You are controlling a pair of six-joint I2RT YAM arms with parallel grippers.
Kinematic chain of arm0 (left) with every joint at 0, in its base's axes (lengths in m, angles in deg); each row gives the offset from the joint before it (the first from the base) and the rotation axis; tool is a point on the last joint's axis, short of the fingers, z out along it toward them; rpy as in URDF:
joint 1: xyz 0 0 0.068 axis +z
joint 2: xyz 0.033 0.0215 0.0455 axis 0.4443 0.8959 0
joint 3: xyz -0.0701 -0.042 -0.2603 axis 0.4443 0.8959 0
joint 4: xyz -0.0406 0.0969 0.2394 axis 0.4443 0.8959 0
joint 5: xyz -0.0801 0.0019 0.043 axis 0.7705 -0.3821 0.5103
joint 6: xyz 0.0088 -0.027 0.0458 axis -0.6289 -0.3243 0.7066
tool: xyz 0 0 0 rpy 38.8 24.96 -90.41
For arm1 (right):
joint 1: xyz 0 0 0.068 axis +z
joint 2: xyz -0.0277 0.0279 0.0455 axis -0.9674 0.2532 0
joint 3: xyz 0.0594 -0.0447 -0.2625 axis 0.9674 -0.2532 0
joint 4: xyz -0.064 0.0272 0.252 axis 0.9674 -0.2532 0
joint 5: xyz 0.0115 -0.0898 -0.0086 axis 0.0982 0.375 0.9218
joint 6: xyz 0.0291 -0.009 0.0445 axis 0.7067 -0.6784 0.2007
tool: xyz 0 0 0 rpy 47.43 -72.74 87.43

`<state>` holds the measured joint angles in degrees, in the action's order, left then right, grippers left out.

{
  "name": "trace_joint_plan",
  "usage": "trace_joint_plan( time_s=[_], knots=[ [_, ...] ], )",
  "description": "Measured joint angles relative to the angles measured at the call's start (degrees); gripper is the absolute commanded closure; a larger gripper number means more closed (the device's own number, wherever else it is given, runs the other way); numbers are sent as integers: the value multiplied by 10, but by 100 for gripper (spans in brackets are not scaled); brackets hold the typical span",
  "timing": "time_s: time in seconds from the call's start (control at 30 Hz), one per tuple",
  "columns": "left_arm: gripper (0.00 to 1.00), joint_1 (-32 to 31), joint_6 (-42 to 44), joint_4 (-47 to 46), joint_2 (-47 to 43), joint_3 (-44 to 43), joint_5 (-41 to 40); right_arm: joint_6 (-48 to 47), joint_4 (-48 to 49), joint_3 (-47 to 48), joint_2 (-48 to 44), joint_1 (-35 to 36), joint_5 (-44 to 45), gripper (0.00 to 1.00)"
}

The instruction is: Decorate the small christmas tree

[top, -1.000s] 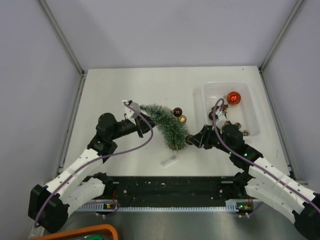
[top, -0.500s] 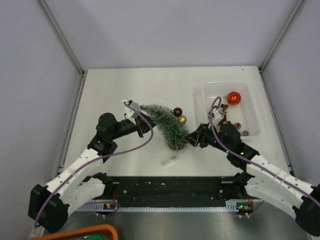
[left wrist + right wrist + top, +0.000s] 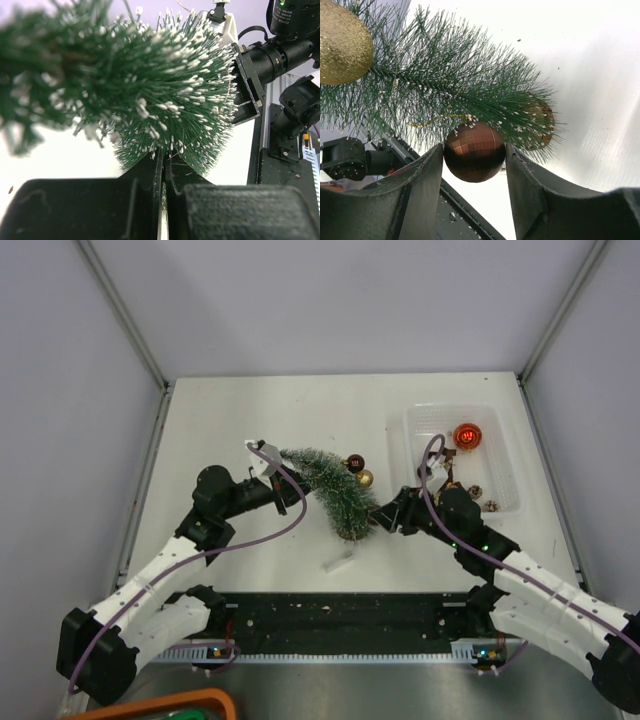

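The small christmas tree (image 3: 327, 485) is a slim cone of dark green bottle-brush bristles with whitish tips, standing on its round wooden disc base (image 3: 350, 532) but bent over in an arch. Its upper part curves toward the left gripper (image 3: 163, 162), whose fingers (image 3: 145, 200) are pressed together at the bristles directly ahead of their tips. Its lower bristles and base lie just beyond the right gripper (image 3: 475, 165), brushing the brown bauble (image 3: 474, 152) between those fingers (image 3: 420, 190), and a gold bauble (image 3: 342, 42) hangs higher up.

Overhead view looks down; both wrist views sit close, sharing the small christmas tree (image 3: 326, 487).
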<state>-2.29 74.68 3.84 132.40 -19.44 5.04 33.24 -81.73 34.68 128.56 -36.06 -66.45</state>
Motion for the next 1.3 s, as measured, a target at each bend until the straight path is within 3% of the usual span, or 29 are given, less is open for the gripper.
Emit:
trace_joint_plan(
  time_s=[0.27,0.57,0.8,1.07,1.3],
  knots=[
    [100,0,0,0,0,0,0,-3,-19,0,-6,0,7,36],
    [100,0,0,0,0,0,0,-15,-67,3,-35,0,18,35],
    [100,0,0,0,0,0,0,-54,-155,100,-26,-26,77,36],
    [100,0,0,0,0,0,0,-79,-167,217,132,-245,115,37],
    [100,0,0,0,0,0,0,-96,-180,265,355,-275,145,37]
  ],
)
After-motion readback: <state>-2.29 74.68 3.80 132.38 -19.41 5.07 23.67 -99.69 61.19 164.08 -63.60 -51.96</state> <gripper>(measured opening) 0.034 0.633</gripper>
